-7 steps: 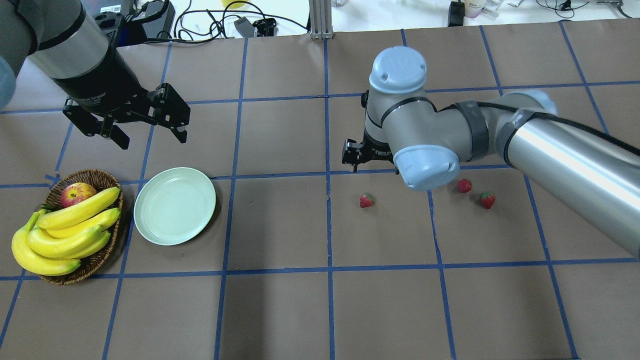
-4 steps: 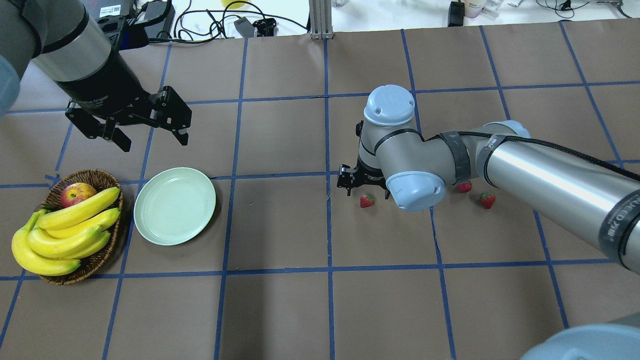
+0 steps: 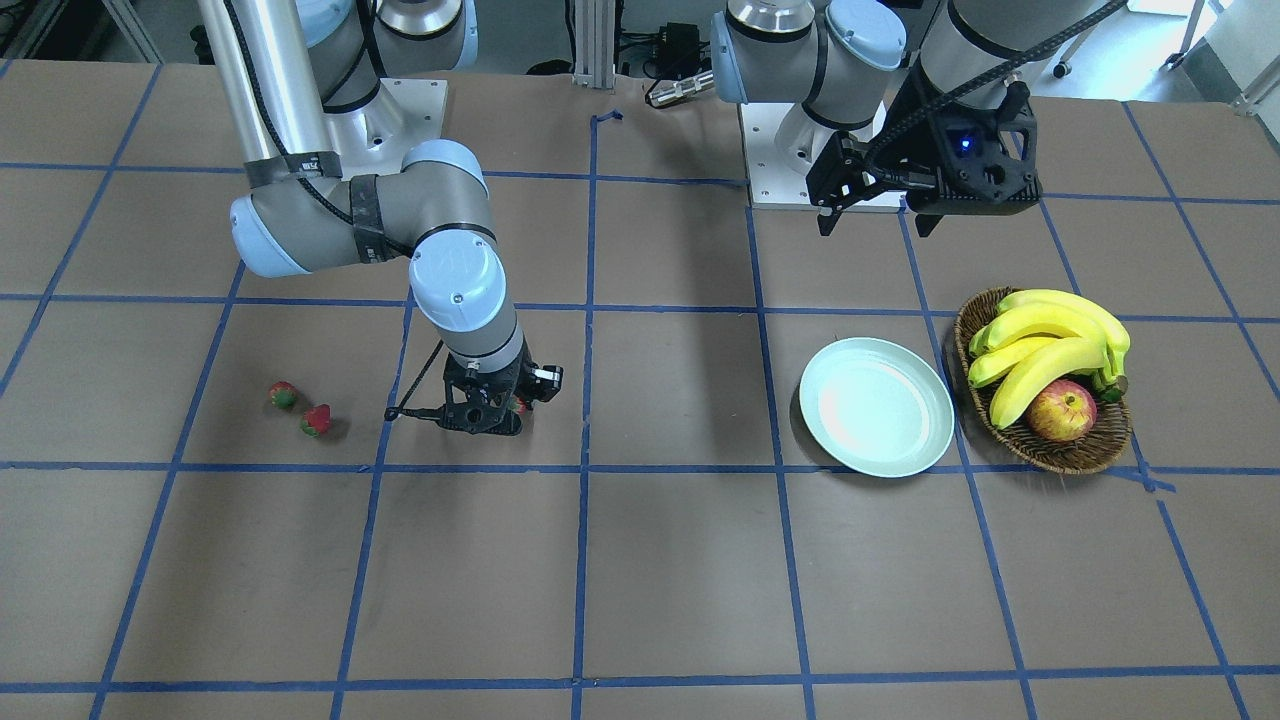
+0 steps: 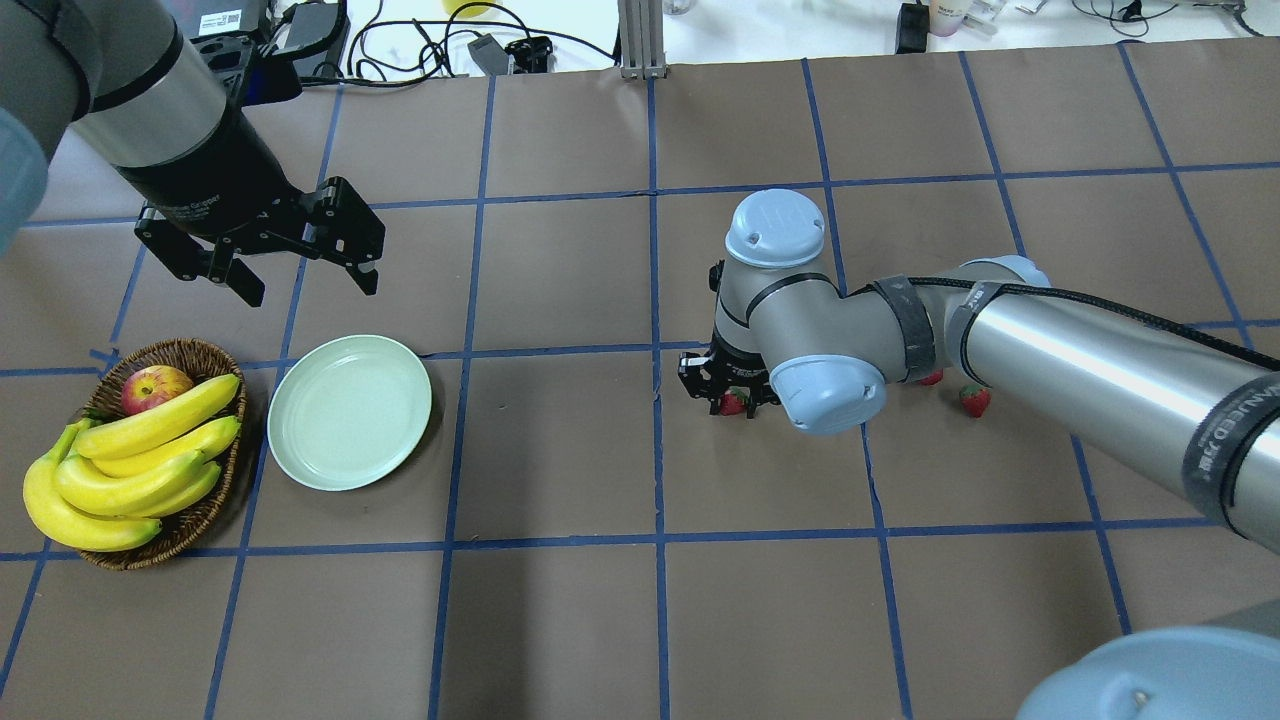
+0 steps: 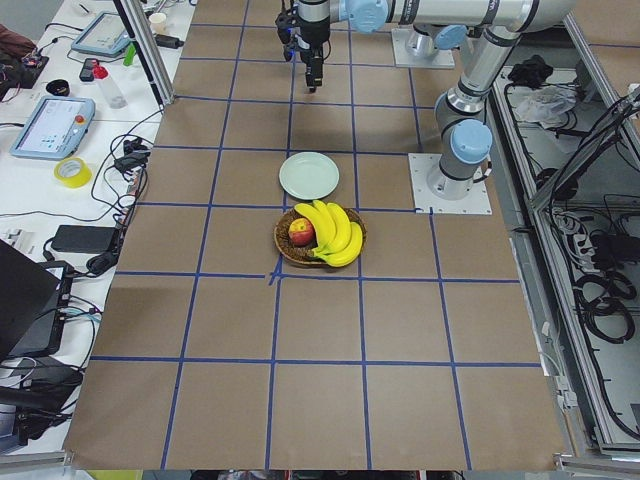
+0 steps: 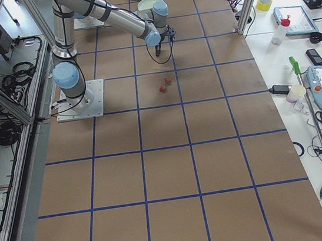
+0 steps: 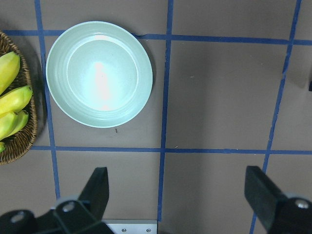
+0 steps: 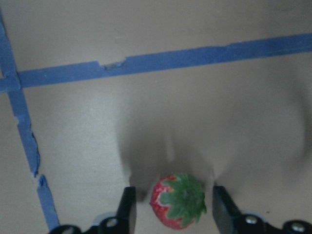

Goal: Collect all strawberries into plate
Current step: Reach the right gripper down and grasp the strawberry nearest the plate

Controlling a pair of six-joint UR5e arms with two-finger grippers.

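My right gripper (image 4: 733, 392) is down at the table, open, its fingers (image 8: 127, 207) straddling one strawberry (image 8: 178, 201) with a small gap on each side. That berry shows red between the jaws in the overhead view as the strawberry (image 4: 733, 404). Two more strawberries (image 3: 283, 395) (image 3: 317, 420) lie on the paper further towards my right; the arm partly covers one of them (image 4: 932, 377), while the other (image 4: 975, 400) is in full view. The pale mint plate (image 4: 350, 412) sits empty at the left. My left gripper (image 4: 305, 285) hangs open above the table just behind the plate (image 7: 99, 74).
A wicker basket (image 4: 205, 520) with bananas (image 4: 130, 460) and an apple (image 4: 155, 387) stands right beside the plate on its left. My right forearm (image 4: 1090, 370) stretches low over the table's right half. Cables and devices line the far edge (image 4: 400, 40).
My right gripper has come down and forward onto the nearest strawberry, and its fingers now stand around it. The left gripper has barely shifted.
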